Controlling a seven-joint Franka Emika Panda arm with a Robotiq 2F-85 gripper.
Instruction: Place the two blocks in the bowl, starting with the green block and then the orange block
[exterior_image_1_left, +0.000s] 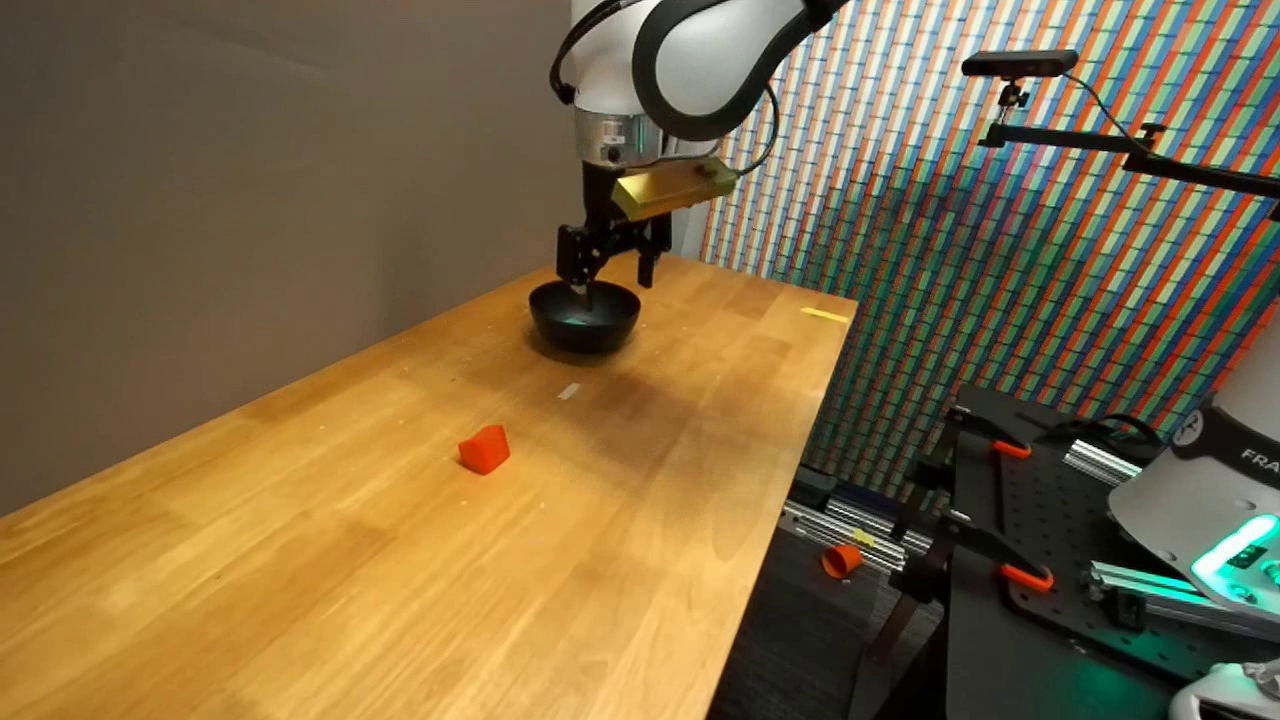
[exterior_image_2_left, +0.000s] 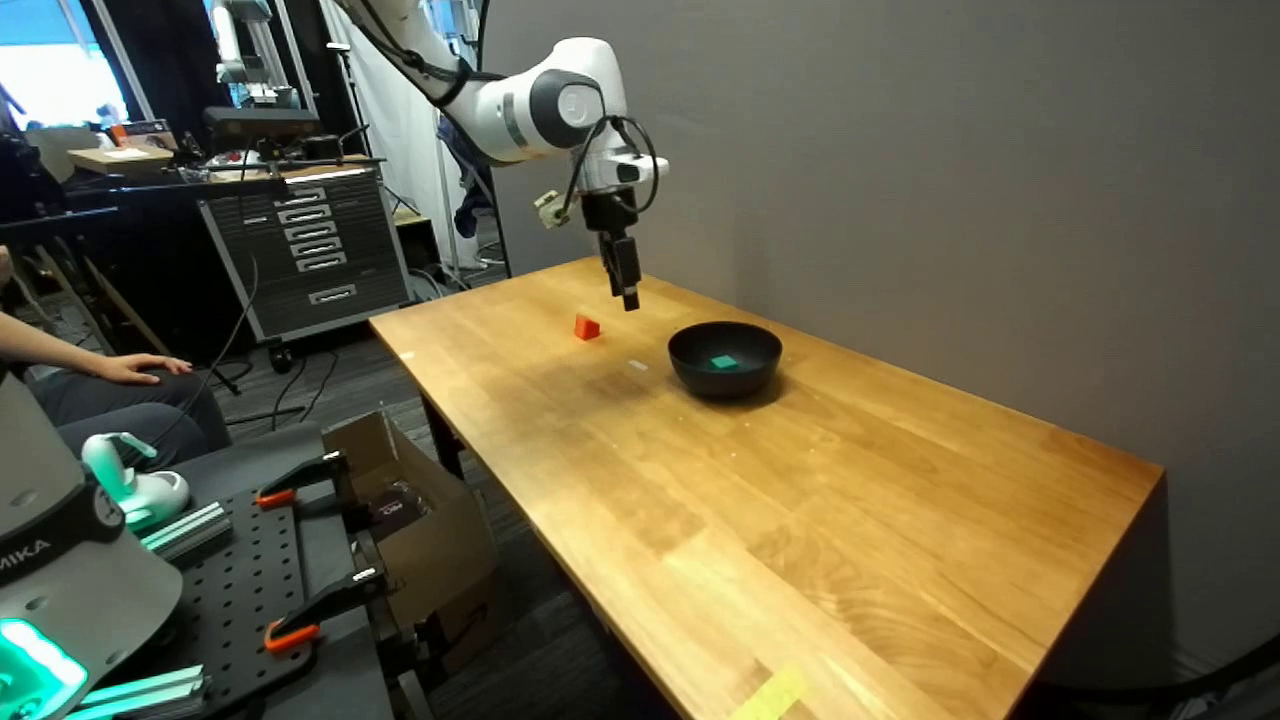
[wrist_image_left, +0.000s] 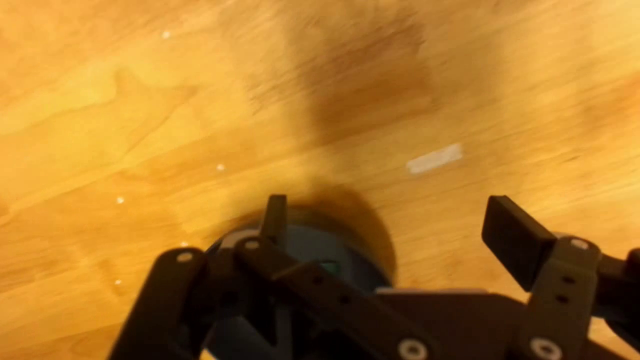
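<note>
The black bowl (exterior_image_1_left: 588, 338) stands on the wooden table; it also shows in an exterior view (exterior_image_2_left: 700, 382) and, partly covered by my fingers, in the wrist view (wrist_image_left: 362, 267). The green block (exterior_image_2_left: 724, 362) lies inside the bowl; a bit of it shows in the wrist view (wrist_image_left: 332, 268). The orange block (exterior_image_1_left: 485, 450) rests on the table apart from the bowl, also seen in an exterior view (exterior_image_2_left: 586, 327); it is out of the wrist view. My gripper (exterior_image_1_left: 613, 284) is open and empty, above the table beside the bowl; its fingers are wide apart in the wrist view (wrist_image_left: 387, 215).
A grey wall (exterior_image_1_left: 250, 200) runs along one long side of the table (exterior_image_2_left: 900, 560). A small pale tape strip (wrist_image_left: 435, 159) lies between the bowl and the orange block. Yellow tape (exterior_image_2_left: 770, 695) marks one table end. A black mounting bench (exterior_image_2_left: 340, 560) stands beside the table.
</note>
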